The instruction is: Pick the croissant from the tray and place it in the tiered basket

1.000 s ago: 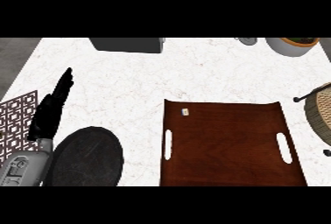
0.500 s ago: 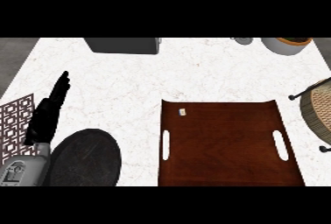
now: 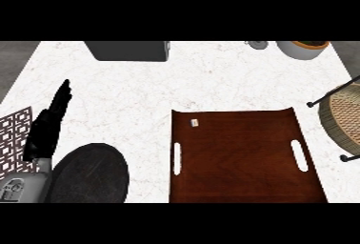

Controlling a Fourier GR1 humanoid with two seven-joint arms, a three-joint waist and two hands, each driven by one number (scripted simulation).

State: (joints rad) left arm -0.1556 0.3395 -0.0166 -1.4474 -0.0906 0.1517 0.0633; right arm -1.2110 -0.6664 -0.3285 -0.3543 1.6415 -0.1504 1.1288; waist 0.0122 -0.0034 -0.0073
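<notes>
The brown wooden tray (image 3: pixel 243 157) lies on the white counter at lower middle, with two slot handles. Only a tiny pale item (image 3: pixel 195 123) shows near its far left corner; I see no croissant on it. The woven tiered basket (image 3: pixel 342 121) with its black wire frame is cut off by the right edge. My left hand (image 3: pixel 48 126) rests open at the left, fingers straight and pointing away, holding nothing. My right hand does not show.
A dark round plate (image 3: pixel 89 174) lies at lower left beside my left forearm. A patterned mat (image 3: pixel 14 131) shows at the left edge. At the back stand a dark grey box (image 3: pixel 130 50), a small grey object (image 3: pixel 257 45) and a white pot (image 3: pixel 302 48).
The whole view has shifted slightly left and down across the frames: more of the basket shows at the right. My left hand keeps its open pose.
</notes>
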